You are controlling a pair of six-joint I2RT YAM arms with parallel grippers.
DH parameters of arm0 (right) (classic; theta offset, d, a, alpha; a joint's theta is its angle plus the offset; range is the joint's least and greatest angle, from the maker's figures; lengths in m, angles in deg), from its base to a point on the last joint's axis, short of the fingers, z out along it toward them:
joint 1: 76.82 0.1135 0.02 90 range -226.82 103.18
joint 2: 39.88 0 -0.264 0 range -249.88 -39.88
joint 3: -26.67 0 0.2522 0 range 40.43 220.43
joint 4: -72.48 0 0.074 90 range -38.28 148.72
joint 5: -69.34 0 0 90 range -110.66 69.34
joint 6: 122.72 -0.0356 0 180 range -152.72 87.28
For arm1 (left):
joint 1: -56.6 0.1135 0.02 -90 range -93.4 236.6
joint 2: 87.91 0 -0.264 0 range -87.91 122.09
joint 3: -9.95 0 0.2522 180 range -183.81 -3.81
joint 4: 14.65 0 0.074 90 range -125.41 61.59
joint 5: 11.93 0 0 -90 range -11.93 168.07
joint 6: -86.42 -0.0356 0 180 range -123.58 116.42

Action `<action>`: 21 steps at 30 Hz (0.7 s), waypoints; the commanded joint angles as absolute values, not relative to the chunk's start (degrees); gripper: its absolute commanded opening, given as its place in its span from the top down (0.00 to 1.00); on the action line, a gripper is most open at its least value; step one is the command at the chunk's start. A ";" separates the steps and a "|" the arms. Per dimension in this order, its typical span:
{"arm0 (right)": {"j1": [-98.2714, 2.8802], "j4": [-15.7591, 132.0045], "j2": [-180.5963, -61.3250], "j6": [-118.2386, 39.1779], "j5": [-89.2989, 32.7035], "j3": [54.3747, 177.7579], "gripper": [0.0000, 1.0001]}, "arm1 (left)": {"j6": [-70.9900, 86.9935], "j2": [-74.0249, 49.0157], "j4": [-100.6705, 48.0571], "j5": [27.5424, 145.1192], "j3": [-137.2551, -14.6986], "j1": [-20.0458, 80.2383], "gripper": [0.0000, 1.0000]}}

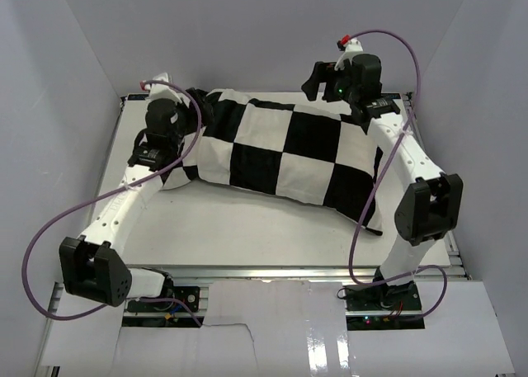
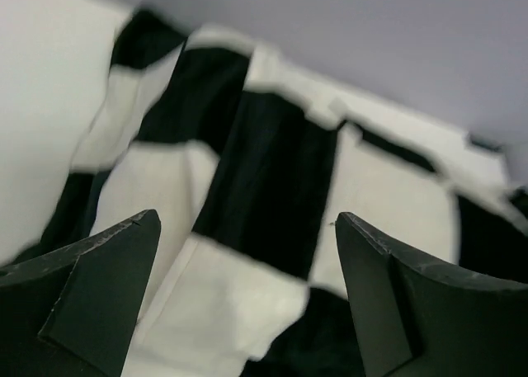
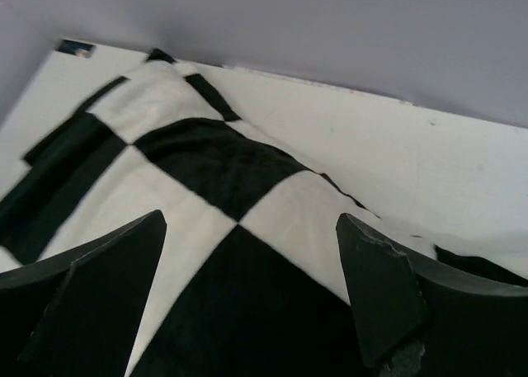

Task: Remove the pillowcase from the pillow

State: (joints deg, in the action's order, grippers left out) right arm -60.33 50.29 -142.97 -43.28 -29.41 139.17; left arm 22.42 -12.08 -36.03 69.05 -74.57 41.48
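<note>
The black and white checkered pillowcase [image 1: 289, 150] lies plump across the table, from the back left to the front right. The plain white pillow does not show; it is hidden inside the cover. My left gripper [image 1: 191, 106] is open just over the bunched left end of the pillowcase [image 2: 264, 179], with nothing between its fingers [image 2: 107, 286]. My right gripper [image 1: 315, 82] is open above the back right part of the pillowcase [image 3: 223, 253], holding nothing.
The white table [image 1: 247, 228] is boxed in by grey walls at the back and both sides [image 1: 264, 30]. Purple cables [image 1: 49, 228] loop from both arms. The table's back edge [image 3: 396, 146] runs just behind the pillowcase.
</note>
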 commanded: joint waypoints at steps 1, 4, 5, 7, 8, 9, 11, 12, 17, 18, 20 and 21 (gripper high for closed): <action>-58.55 57.64 -133.41 -47.56 -38.48 127.21 0.10 | 24.63 -12.50 -33.35 66.74 -62.98 41.48 0.02; -55.21 65.11 -130.85 -48.19 -40.08 118.05 0.09 | 26.73 -15.83 -30.44 62.63 -53.87 41.39 0.05; -53.55 65.57 -130.85 -47.75 -39.82 117.34 0.10 | 26.57 -17.49 -25.12 61.91 -50.95 41.39 0.04; -52.57 66.01 -131.63 -47.13 -40.52 117.33 0.10 | 26.74 -22.24 -18.87 60.59 -43.15 41.39 0.04; -52.04 66.36 -132.07 -47.04 -41.30 117.86 0.09 | 26.74 -23.13 -17.87 59.36 -41.62 41.39 0.03; -51.95 66.54 -132.86 -46.26 -43.40 119.08 0.09 | 27.01 -23.48 -17.78 57.78 -40.99 41.39 0.03; -51.86 66.37 -133.39 -45.03 -45.52 120.32 0.09 | 27.27 -23.05 -15.33 58.80 -39.50 41.39 0.03; -51.86 66.63 -133.31 -44.50 -46.23 120.67 0.09 | 26.14 -22.61 -12.88 62.21 -38.88 41.39 0.04; -52.30 77.68 -132.60 -46.60 -45.88 118.65 0.10 | 27.96 -13.24 -7.49 71.66 -42.47 39.65 0.09; -52.48 77.96 -134.52 -46.86 -46.49 120.13 0.10 | 28.32 -11.64 -7.06 70.87 -42.39 38.76 0.11; -53.88 76.92 -137.60 -47.39 -48.42 127.68 0.10 | 28.41 -8.90 -5.03 67.90 -41.61 34.73 0.12; -54.75 73.95 -141.70 -47.92 -51.48 131.10 0.10 | 28.33 -8.29 -5.03 64.05 -41.08 33.41 0.12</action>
